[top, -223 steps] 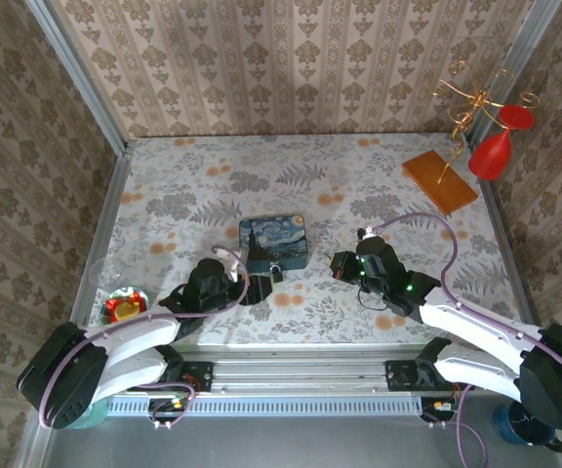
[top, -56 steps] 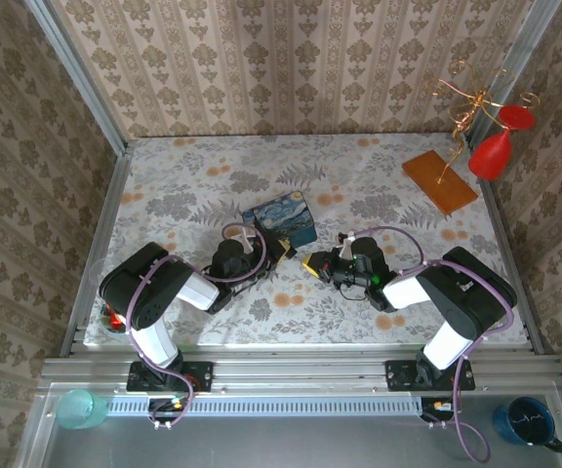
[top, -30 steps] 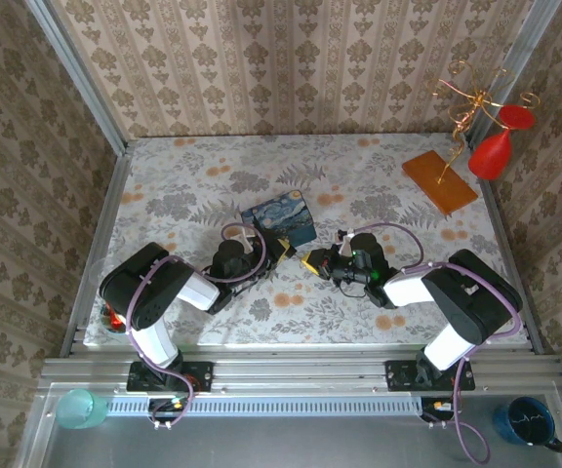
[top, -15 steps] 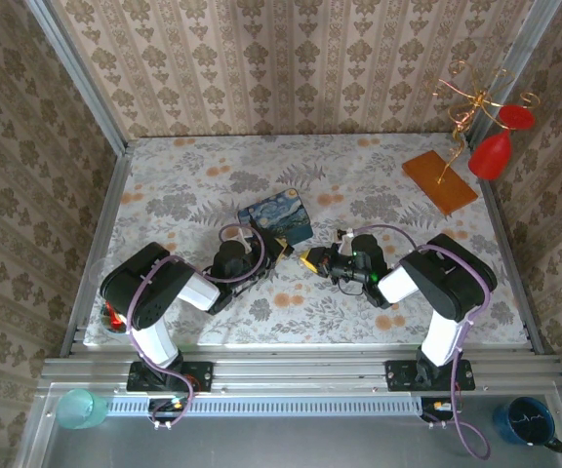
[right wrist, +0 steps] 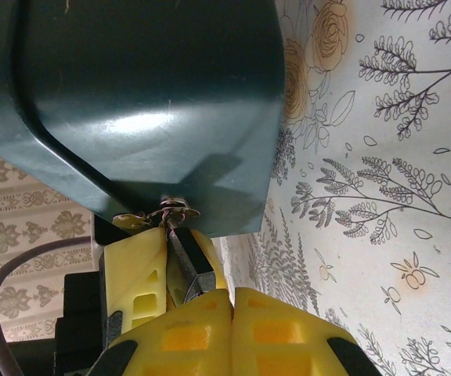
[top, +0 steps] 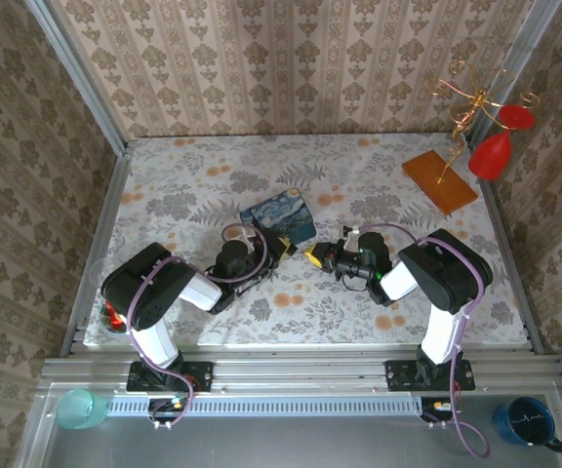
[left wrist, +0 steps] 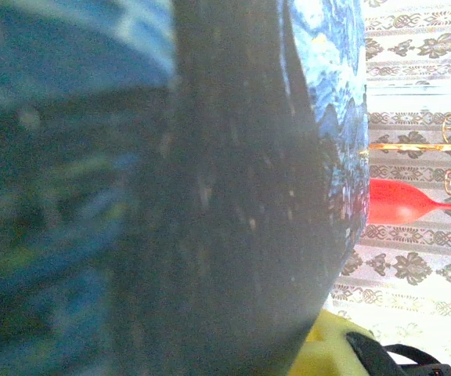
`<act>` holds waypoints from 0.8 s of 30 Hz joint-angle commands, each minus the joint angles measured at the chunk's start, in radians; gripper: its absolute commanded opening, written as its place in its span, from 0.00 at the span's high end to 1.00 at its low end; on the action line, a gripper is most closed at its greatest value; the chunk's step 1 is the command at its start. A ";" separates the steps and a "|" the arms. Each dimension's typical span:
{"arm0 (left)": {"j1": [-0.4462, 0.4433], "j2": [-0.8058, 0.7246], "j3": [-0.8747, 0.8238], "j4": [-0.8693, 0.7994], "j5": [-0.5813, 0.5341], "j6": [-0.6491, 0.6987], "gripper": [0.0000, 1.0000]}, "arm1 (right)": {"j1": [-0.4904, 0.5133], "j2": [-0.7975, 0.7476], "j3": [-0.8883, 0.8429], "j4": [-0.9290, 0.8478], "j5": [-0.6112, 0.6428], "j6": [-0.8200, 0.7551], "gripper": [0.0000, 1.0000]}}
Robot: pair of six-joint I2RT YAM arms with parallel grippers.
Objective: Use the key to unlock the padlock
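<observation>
Padlock [right wrist: 183, 262] hangs off box [right wrist: 147, 94] hasp [right wrist: 167, 213], body apparently pinched by L gripper [top: 269, 251], just past R gripper [right wrist: 232, 321] (closed tight) at approx 11 o'clock in R wrist view, long axis 12–6, free end facing R arm.

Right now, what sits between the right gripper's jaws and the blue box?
Right wrist view: a dark padlock, held by the left gripper, hangs from the blue box.
</observation>
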 commanded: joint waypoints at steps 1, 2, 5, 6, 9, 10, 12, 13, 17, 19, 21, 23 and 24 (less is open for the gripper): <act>-0.034 -0.021 0.053 0.125 0.077 -0.030 1.00 | 0.028 0.015 0.037 -0.003 -0.003 0.007 1.00; -0.035 -0.023 0.054 0.123 0.075 -0.027 1.00 | 0.034 0.015 0.041 -0.008 -0.002 0.005 1.00; -0.039 -0.021 0.060 0.123 0.077 -0.030 1.00 | 0.045 0.023 0.044 -0.008 0.002 0.004 1.00; -0.038 -0.020 0.060 0.123 0.077 -0.033 1.00 | 0.046 0.024 0.044 -0.004 0.004 0.005 1.00; -0.042 -0.020 0.059 0.123 0.074 -0.036 1.00 | 0.047 0.030 0.045 0.003 0.006 0.014 1.00; -0.043 -0.020 0.060 0.123 0.074 -0.035 1.00 | 0.049 0.030 0.046 0.006 0.006 0.019 1.00; -0.045 -0.020 0.063 0.123 0.074 -0.033 1.00 | 0.057 0.029 0.051 0.006 0.005 0.024 1.00; -0.045 -0.020 0.063 0.123 0.074 -0.033 1.00 | 0.063 0.027 0.055 0.001 0.008 0.023 1.00; -0.045 -0.018 0.065 0.123 0.074 -0.032 1.00 | 0.084 0.026 0.061 -0.008 0.017 0.026 1.00; -0.044 -0.014 0.065 0.123 0.076 -0.032 1.00 | 0.087 0.027 0.061 0.001 0.021 0.036 1.00; -0.045 -0.012 0.065 0.123 0.077 -0.033 1.00 | 0.090 0.030 0.066 0.006 0.016 0.042 1.00; -0.045 -0.012 0.062 0.125 0.077 -0.034 1.00 | 0.093 0.030 0.074 0.004 0.013 0.043 1.00; -0.045 -0.012 0.062 0.124 0.077 -0.033 1.00 | 0.095 0.032 0.078 0.001 0.013 0.042 1.00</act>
